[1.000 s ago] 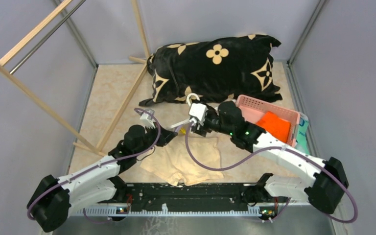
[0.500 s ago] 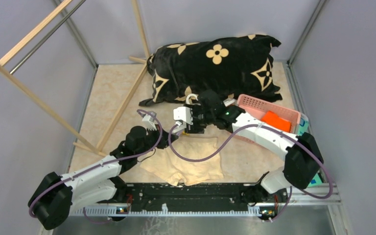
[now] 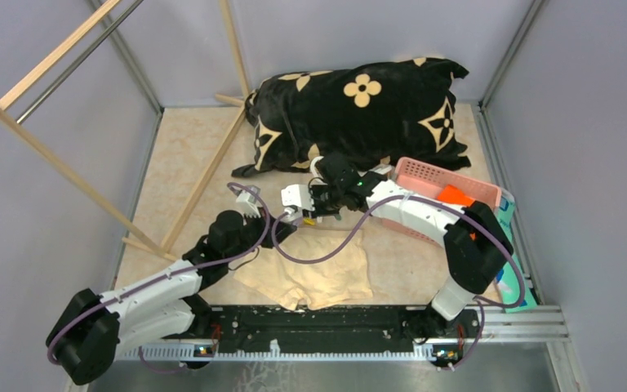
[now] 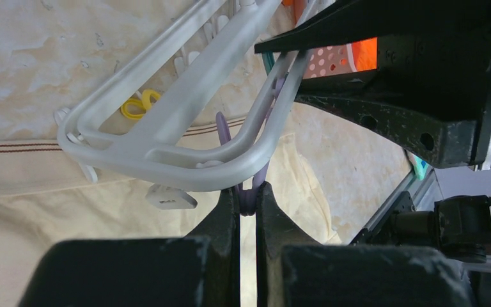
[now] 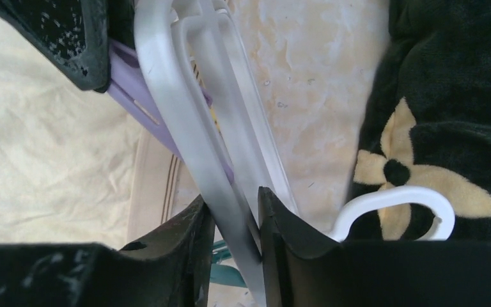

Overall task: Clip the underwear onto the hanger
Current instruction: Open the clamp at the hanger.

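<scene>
Right gripper (image 5: 235,201) shifted left over beige table (image 3: 188,155).

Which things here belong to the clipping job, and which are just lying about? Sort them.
In the job: underwear; hanger, gripped by the right end effector; purple clip, pinched by the left end effector.
Lying about: black flowered cushion; pink basket; orange cloth; wooden rack.

hanger (image 4: 160,167) cut off at top edge, underwear (image 4: 70,217) running past left edge
</scene>
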